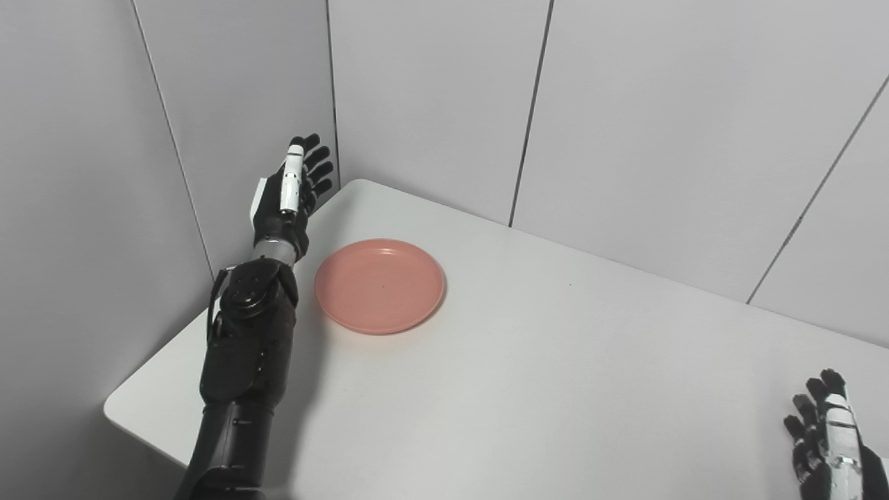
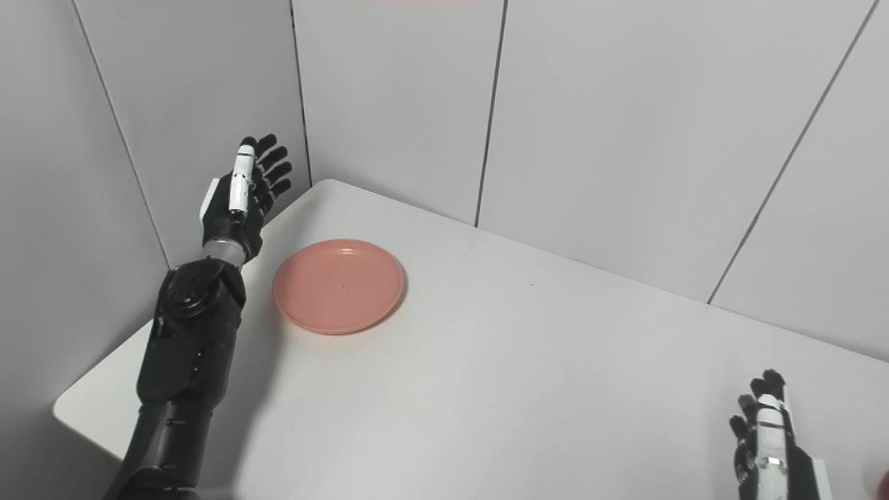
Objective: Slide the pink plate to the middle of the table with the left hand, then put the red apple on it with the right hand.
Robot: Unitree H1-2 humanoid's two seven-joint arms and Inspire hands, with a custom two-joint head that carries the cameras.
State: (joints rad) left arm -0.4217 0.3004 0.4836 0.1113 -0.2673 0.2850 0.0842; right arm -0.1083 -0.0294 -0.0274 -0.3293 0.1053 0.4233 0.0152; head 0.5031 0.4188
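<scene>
Nearest the cameras, the right hand shows at the bottom right corner, cut off by the frame edge. Its fingers are apart and point upward, holding nothing; wrist and arm are mostly out of view. At the extreme lower right edge of the right eye view a small red sliver shows. It is too cut off to identify.

The bench is a plain white top with rounded corners, set at a slant across the view. Its right side runs out of frame.

The left arm enters from the bottom left and runs along the bench's left edge. The pink plate lies flat on the bench near the far left corner, just right of the arm's wrist, with nothing on it. Arm and plate stand close but apart.

Further back, the left hand is raised above the bench's far left edge, fingers spread and empty, clear of the plate.

Behind stand pale grey wall panels with thin dark seams, meeting in a corner beyond the left hand.
</scene>
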